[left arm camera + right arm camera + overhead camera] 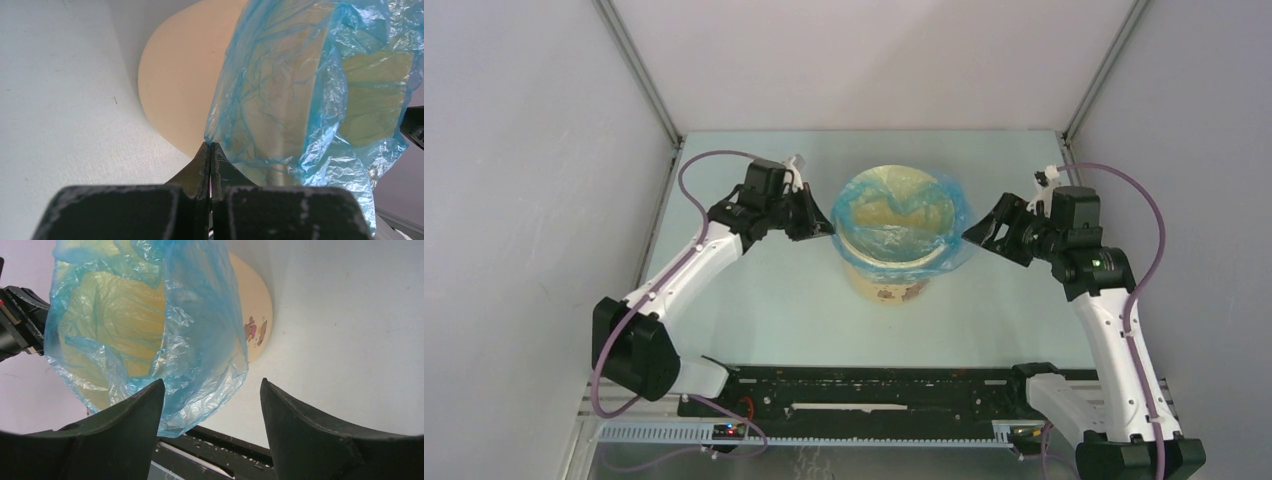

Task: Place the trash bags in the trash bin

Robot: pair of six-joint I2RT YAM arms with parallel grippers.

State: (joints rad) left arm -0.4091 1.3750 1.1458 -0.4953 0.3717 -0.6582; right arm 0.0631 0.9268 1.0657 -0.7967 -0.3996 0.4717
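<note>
The pale yellow-tan trash bin [886, 285] stands upright mid-table. The light-blue trash bag [894, 215] lines its inside and folds over its rim. My left gripper [824, 226] is at the bin's left rim, shut on the bag's edge; in the left wrist view its fingertips [211, 145] pinch the film [280, 100] beside the bin wall [175, 75]. My right gripper [972, 238] is at the bin's right rim, open. In the right wrist view the gripper [212, 385] holds nothing; the bag's hanging fold [200, 365] lies just beyond its left finger, over the bin [257, 315].
A black rail [874, 390] with the arm bases runs along the near table edge. Grey walls stand on the left, back and right of the light table [764, 310].
</note>
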